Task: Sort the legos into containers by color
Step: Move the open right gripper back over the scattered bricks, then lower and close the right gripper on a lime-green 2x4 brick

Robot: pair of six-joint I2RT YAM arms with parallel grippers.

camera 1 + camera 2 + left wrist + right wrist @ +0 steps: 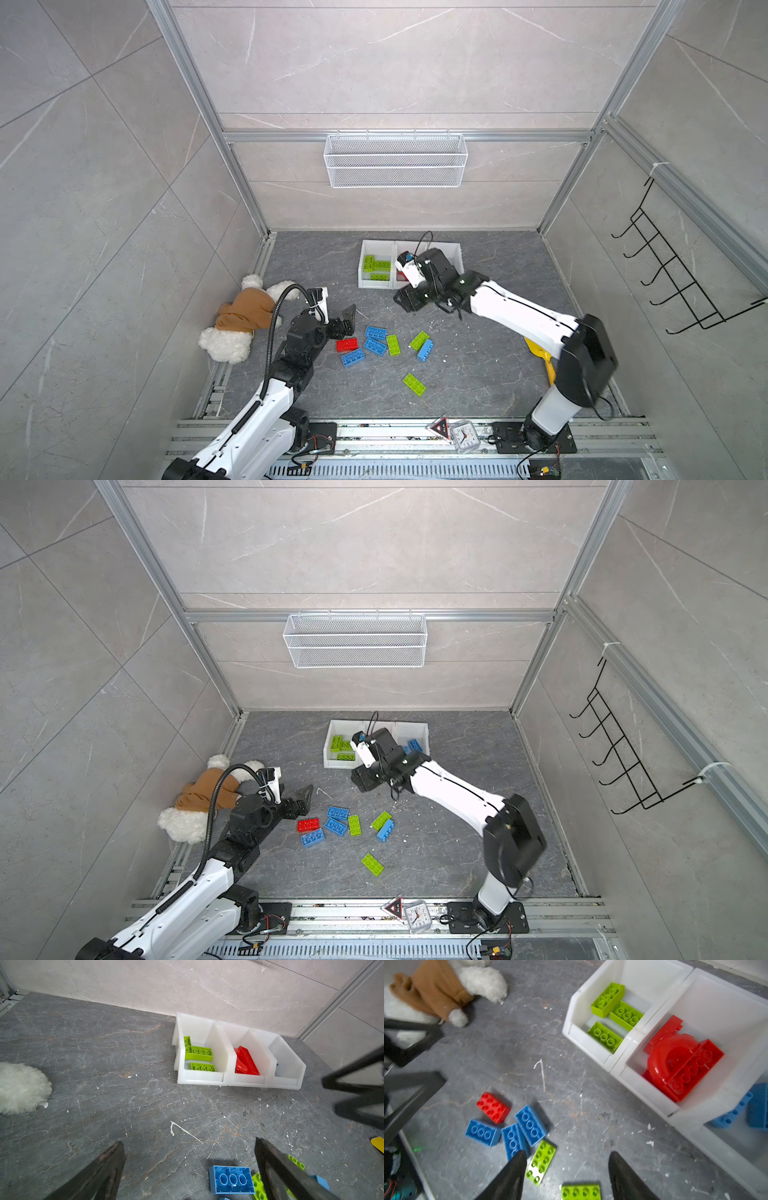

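Right gripper [568,1154] half-open, left gripper [189,1141] wide, both empty — ahead of the right jaws, red legos [685,1066] lie in the middle container [639,1093], colour-sorted.

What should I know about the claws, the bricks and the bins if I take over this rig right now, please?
Left claw: open and empty, well above the floor near the loose red brick.
Right claw: open and empty, in front of the bins.
Done: three sorted green bricks in the green bin; red pieces, arch included, in the red bin; sorted blue bricks in the blue bin.
Left to do: the one red brick, four loose blue bricks and three loose green bricks lie on the floor.
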